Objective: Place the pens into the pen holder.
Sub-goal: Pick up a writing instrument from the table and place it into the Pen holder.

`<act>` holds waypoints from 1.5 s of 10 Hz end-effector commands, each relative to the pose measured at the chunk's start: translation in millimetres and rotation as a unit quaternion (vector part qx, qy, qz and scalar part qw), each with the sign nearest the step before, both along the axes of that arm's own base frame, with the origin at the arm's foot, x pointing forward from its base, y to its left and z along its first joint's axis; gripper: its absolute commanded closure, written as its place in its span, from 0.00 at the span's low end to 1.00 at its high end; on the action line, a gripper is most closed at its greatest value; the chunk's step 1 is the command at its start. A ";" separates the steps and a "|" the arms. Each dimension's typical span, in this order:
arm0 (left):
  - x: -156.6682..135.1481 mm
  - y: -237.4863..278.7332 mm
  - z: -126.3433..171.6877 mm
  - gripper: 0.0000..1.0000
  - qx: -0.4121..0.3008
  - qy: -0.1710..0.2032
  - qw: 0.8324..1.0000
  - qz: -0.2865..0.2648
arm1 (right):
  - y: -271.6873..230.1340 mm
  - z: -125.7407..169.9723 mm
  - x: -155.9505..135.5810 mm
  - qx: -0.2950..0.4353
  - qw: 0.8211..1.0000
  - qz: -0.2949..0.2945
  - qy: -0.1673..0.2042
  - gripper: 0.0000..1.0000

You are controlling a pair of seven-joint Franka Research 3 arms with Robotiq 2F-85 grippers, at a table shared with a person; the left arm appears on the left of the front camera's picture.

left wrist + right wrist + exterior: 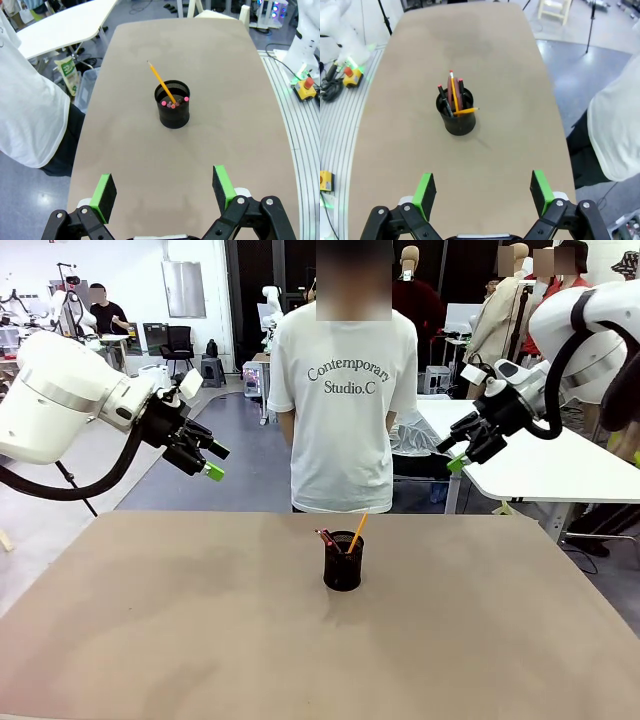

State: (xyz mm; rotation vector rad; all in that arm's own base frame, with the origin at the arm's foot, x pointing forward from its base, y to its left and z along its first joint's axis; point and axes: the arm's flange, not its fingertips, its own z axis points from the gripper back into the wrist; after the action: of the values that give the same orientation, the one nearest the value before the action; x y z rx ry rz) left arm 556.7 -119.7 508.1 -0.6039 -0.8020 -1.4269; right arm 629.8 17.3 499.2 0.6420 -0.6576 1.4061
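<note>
While both arms hang high above the brown table (150,640), the small black metal-mesh pen holder (343,562) stands upright near the table's middle with the pens in it. The thin yellow-orange pencil (161,82) leans out over the rim, and the reddish-brown pencil-like stick (455,95) and the black marker with a red end (443,99) stand beside it in the cup. By the look of it, the job is done! The left gripper (203,458) has its green-padded fingers (105,191) spread wide with nothing between them, and the right gripper (462,450) is just as wide and just as empty. The holder sits well below and ahead of each gripper, well apart. Those pens look light, stiff and slim, likely to roll or slip; I'd pinch one mid-shaft. The cup seems light and could tip if nudged.
</note>
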 end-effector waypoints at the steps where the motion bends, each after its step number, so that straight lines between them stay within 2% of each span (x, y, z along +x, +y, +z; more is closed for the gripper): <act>1: -1.7 1.5 1.1 0.00 0.000 0.000 1.000 0.000 | -3.5 7.2 10.3 -0.008 1.000 -0.009 0.013 0.00; 3: -1.7 1.5 1.1 0.00 0.000 0.000 1.000 0.000 | -2.0 4.9 9.2 0.000 1.000 -0.002 0.016 0.00; 4: -1.7 1.5 1.1 0.00 0.000 0.000 1.000 0.000 | -4.8 1.8 4.3 0.000 1.000 -0.005 0.000 0.00; 15: -1.7 1.5 1.1 0.00 0.000 0.000 1.000 0.000 | -4.8 1.8 4.3 0.000 1.000 -0.005 0.000 0.00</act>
State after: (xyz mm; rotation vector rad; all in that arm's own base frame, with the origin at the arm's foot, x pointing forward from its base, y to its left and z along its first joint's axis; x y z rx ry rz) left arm 556.7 -119.7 508.1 -0.6040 -0.8020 -1.4269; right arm 634.6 13.0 499.3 0.6412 -0.6582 1.3969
